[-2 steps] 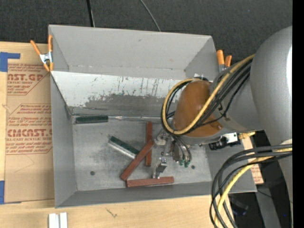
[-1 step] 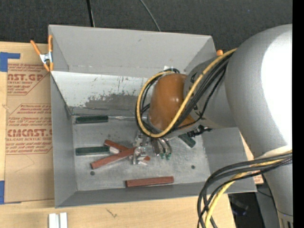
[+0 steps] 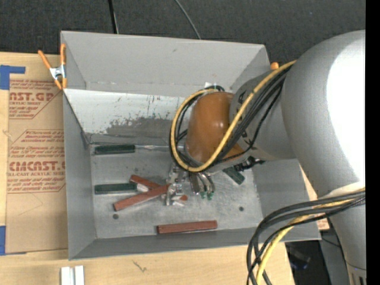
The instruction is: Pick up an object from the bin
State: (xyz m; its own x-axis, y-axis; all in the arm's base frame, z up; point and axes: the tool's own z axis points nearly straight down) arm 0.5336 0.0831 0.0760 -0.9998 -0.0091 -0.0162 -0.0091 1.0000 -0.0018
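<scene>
"Where was the gripper [image 3: 177,193] when you looked?"

"Low in the bin [image 3: 77,177], right at the right-hand end of the crossed red sticks [image 3: 139,199]. From where I stood it seemed to touch them."

"Clamped on one?"

"I couldn't tell whether it was apart or together, since the orange cover and cables hung over it. Nothing had been lifted, and both sticks lay flat on the floor."

"What else lay close by?"

"A green stick [image 3: 116,187] just left of the red sticks, a red bar [image 3: 187,226] below them near the front wall, and a second green stick [image 3: 114,149] above them by the back slope."

"So which step was it?"

"The grasp itself, I'd say. The next move would need a firm close on one stick, then a straight lift, with care that the crossing stick didn't snag."
</scene>
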